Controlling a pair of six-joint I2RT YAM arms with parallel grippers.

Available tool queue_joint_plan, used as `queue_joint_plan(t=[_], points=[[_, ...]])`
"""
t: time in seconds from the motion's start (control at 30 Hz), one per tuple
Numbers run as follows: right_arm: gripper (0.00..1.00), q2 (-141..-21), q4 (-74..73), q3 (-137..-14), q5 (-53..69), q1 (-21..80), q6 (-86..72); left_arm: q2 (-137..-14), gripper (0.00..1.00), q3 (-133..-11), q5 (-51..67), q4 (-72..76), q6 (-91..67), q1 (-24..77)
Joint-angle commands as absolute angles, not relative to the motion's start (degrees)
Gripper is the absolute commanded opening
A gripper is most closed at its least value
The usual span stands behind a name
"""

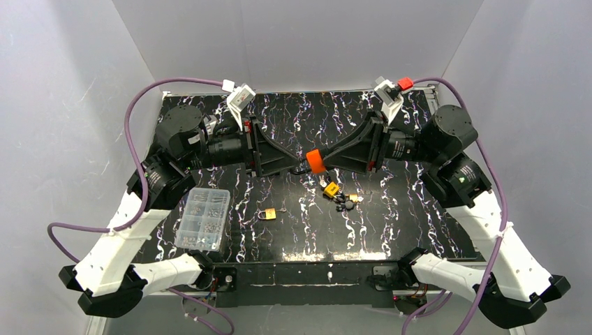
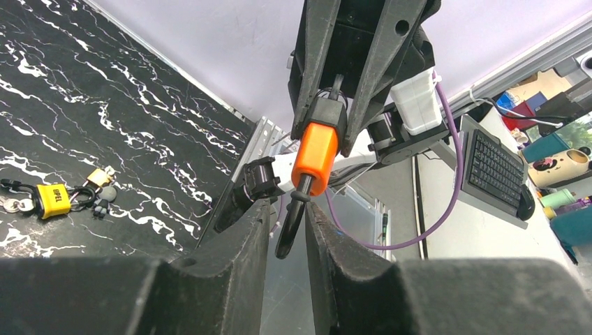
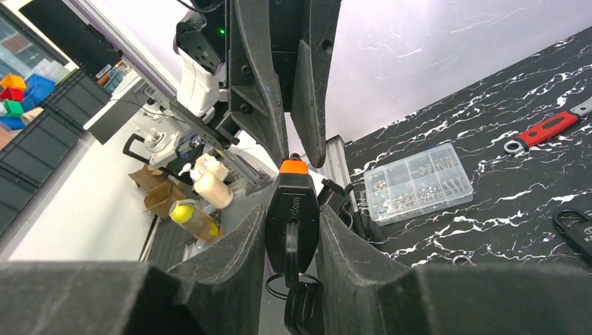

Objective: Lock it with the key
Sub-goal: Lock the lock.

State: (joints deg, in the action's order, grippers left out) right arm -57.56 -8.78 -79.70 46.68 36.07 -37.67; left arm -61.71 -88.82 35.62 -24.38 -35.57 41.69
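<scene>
My left gripper (image 2: 287, 208) is closed to a narrow gap, and the black shackle (image 2: 288, 234) sits between its two fingers, apparently touching both. My right gripper (image 3: 292, 213) is likewise narrow and clamps the body of the orange padlock (image 2: 315, 157); in the right wrist view the near end of that body is black, with only the far tip orange. A black key (image 3: 292, 250) sits at this near end, with a ring (image 3: 283, 285) hanging below it; how deep the key is seated cannot be determined. Both grippers meet tip to tip, and the padlock is held in the air between them above the middle of the black marbled table (image 1: 419, 223). On the table below lies a yellow padlock (image 1: 331, 189) with a small cluster of keys beside it. A small brass padlock (image 1: 267, 214) lies further left. A clear compartment box (image 1: 204, 218) stands near the left arm.
</scene>
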Motion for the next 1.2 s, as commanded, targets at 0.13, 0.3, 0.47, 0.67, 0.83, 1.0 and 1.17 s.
queue_joint_plan(t=[0.13,0.3,0.47,0.67,0.83,1.0,1.17], points=[[0.01,-55.43,-0.64,-78.36,43.15,36.3,-43.05,-60.61,0.23,-87.68,37.35,-22.85,-35.78,41.34],[0.01,-55.18,2.63,-76.25,41.35,36.3,-46.62,-60.64,0.24,-86.98,37.64,-21.71,-36.31,41.37],[0.01,-53.53,4.72,-74.25,37.63,36.21,-48.52,-60.44,0.24,-86.94,38.06,-21.2,-36.51,41.33],[0.01,-51.59,6.19,-72.92,34.56,35.53,-49.79,-59.97,0.23,-86.43,37.87,-21.45,-36.44,41.32],[0.01,-52.06,7.21,-73.28,35.62,35.42,-50.66,-59.91,0.22,-86.24,37.86,-20.81,-36.97,41.3],[0.01,-52.42,7.62,-73.22,36.65,35.42,-51.06,-60.1,0.22,-86.02,37.92,-19.18,-37.96,41.31],[0.01,-52.38,7.74,-72.94,36.94,35.38,-51.06,-60.42,0.18,-85.81,37.53,-17.72,-38.74,41.25]])
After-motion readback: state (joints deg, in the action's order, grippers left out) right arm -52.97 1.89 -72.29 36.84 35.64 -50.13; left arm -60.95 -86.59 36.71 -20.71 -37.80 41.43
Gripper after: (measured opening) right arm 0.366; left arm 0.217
